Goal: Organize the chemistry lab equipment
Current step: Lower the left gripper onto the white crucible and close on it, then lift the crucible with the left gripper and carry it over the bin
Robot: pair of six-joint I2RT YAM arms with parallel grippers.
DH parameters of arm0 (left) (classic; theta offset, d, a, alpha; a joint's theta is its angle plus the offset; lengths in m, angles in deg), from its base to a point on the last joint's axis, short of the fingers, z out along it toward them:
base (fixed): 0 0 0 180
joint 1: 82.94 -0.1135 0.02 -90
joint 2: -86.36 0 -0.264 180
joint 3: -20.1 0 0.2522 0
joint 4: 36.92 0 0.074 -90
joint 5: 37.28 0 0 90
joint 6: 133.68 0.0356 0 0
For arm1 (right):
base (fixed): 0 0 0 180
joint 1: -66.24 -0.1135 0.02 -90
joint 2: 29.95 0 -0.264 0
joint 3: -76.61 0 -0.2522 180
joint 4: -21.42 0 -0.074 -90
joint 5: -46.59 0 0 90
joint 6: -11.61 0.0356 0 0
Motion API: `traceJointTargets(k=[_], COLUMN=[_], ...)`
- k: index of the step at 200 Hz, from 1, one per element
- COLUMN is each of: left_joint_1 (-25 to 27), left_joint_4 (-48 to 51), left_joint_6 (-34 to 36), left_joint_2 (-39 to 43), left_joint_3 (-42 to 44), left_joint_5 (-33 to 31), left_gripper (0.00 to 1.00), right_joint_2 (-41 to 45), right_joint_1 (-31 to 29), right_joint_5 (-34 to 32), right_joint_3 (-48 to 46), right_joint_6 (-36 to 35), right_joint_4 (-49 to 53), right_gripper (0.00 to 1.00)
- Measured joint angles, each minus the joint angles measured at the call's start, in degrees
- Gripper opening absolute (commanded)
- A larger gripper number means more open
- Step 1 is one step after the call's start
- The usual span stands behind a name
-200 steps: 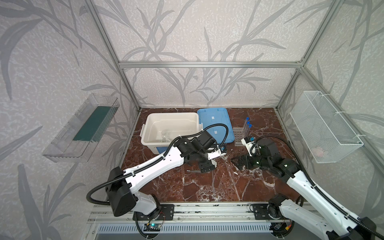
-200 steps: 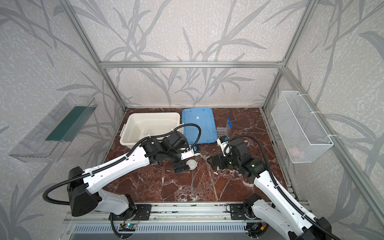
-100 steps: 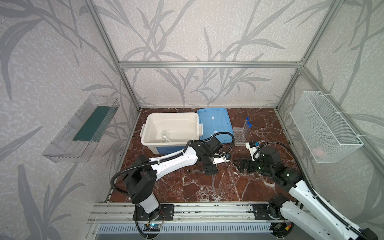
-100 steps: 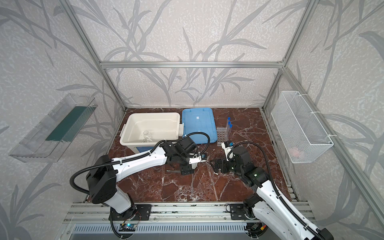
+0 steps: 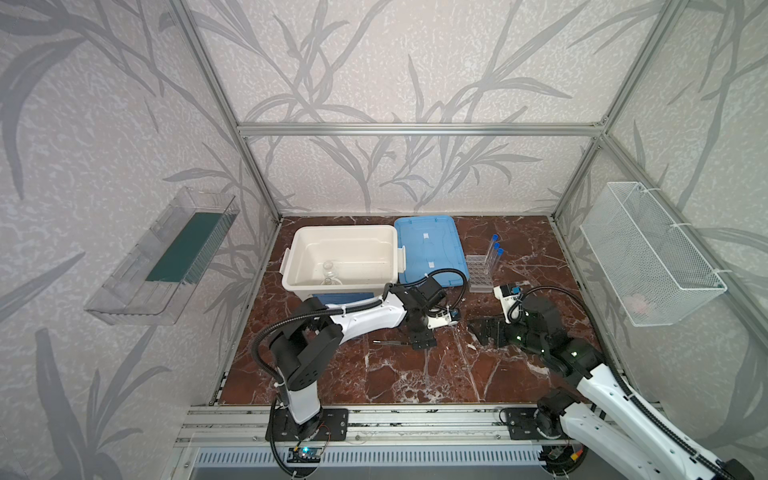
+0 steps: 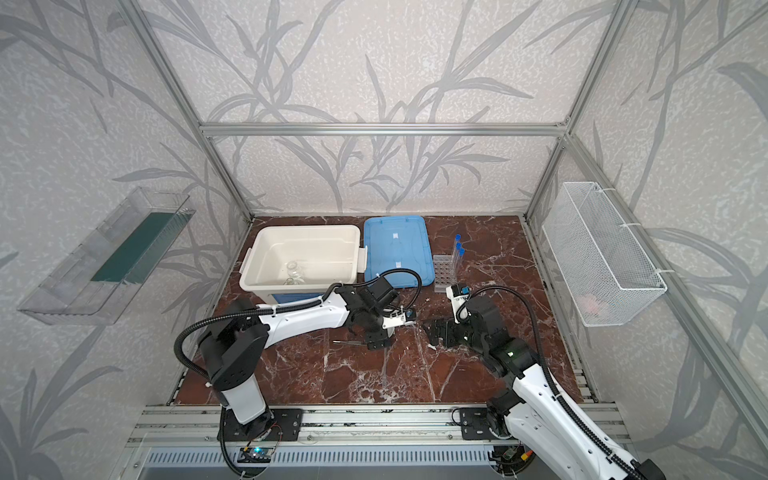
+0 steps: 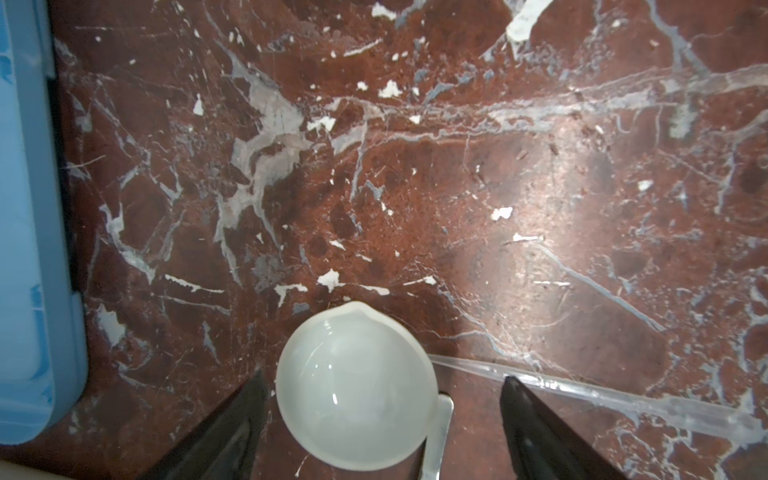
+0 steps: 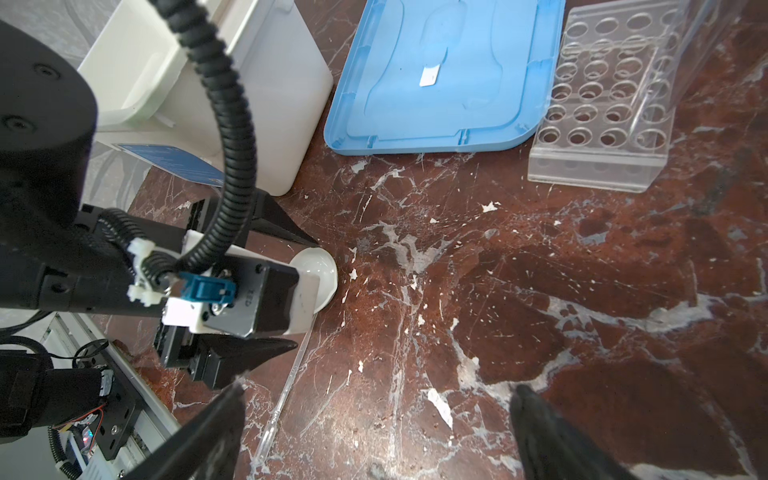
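Left gripper [image 7: 384, 377] hangs low over the red marble tabletop [image 7: 540, 187], jaws spread wide and holding nothing. Trouble looks likeliest at the close. The small white dish [image 7: 357, 390] is smooth, round and off-centre between the jaws, so one finger would probably reach it first and shove it sideways or tip it out of the pinch. A pair of metal tweezers [image 7: 436, 432] lies just beside the dish's rim, and a thin clear rod [image 7: 623, 399] passes right by the farther fingertip, so a careless close could trap or drag either one along. The right gripper [image 8: 376, 388], also wide open and empty, waits near and points this way; if it advances, the two arms could knock together. As for position, the dish sits upright on the marble between the left gripper's fingers [image 7: 232, 424], close to one and well clear of the other, its pouring lip pointing out past the fingertips.
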Motion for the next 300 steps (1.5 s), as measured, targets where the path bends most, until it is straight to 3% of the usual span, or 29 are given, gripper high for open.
traceJointTargets(k=[153, 207, 276, 300], left_joint_1=[-1.5, -1.5, -1.5, -1.5], left_joint_4=[-1.5, -1.6, -1.9, -2.6], left_joint_6=[-1.4, -2.7, -4.9, -6.4], left_joint_2=[-4.1, -4.5, -4.5, -4.5], left_joint_3=[0.0, 0.0, 0.0, 0.0], left_joint_5=[2.9, 3.5, 3.3, 2.3], left_gripper=[0.79, 0.67, 0.62, 0.54], right_joint_2=[-1.3, -1.3, -1.9, -1.9], right_joint_1=[0.3, 0.3, 0.3, 0.3], right_joint_5=[-0.3, -0.7, -0.8, -0.8], right_joint_3=[0.0, 0.0, 0.0, 0.0], right_joint_6=[-0.1, -0.2, -0.1, -0.1], right_joint_4=[-0.9, -0.9, -0.9, -0.9], right_gripper=[0.97, 0.97, 0.96, 0.96])
